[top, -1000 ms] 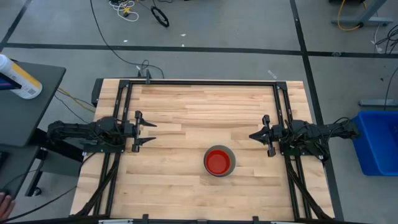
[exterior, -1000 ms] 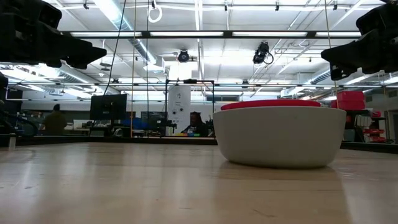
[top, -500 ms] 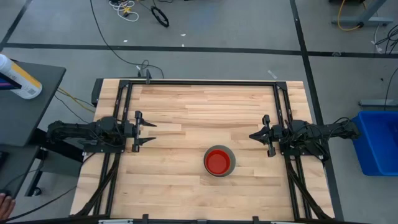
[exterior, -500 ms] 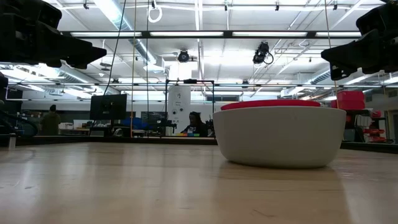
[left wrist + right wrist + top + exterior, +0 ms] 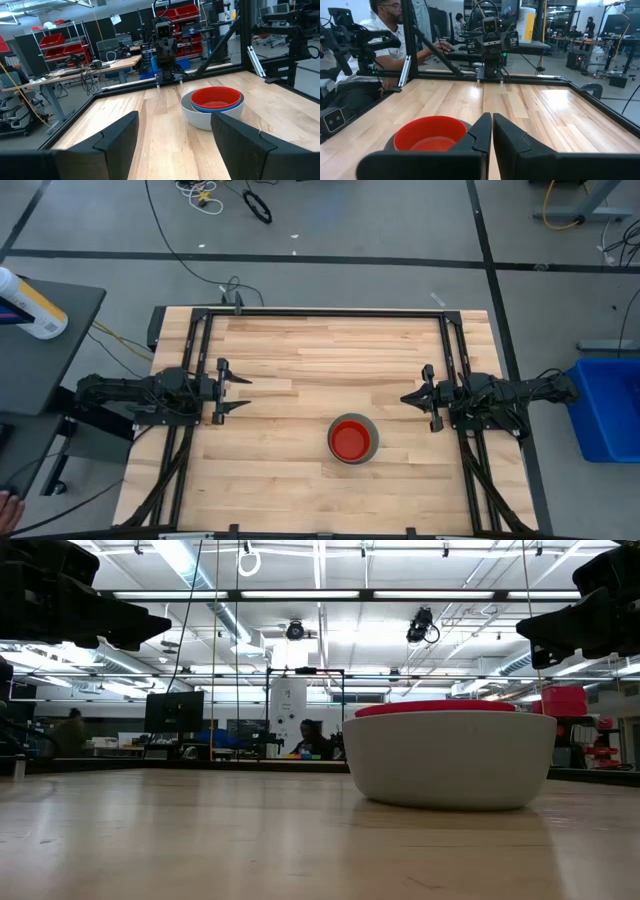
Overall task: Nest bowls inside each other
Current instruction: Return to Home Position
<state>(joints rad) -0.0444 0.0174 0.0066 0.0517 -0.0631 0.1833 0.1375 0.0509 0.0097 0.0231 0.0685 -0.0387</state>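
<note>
Bowls sit nested as one stack on the table [image 5: 300,340], right of centre and toward the near edge. The outer container is the grey bowl [image 5: 450,765], resting flat on the wood. Inside it is a blue bowl [image 5: 235,106], of which only a thin rim shows. The red bowl [image 5: 351,440] is innermost and on top, with its rim standing just above the grey rim. Red bowl is empty. Any bowls deeper in the stack are hidden – cannot tell.

Left gripper [image 5: 238,393] is at the left side of the table, raised, well apart from the stack, and points across the table. Its jaws are spread wide and hold nothing.

Right gripper [image 5: 404,398] is at the right side, raised, and points back toward the left arm. It sits nearer the stack but does not touch it. Its jaws are pressed together with nothing between them.

A seated person [image 5: 370,35] shows beyond the table edge in the right wrist view.
</note>
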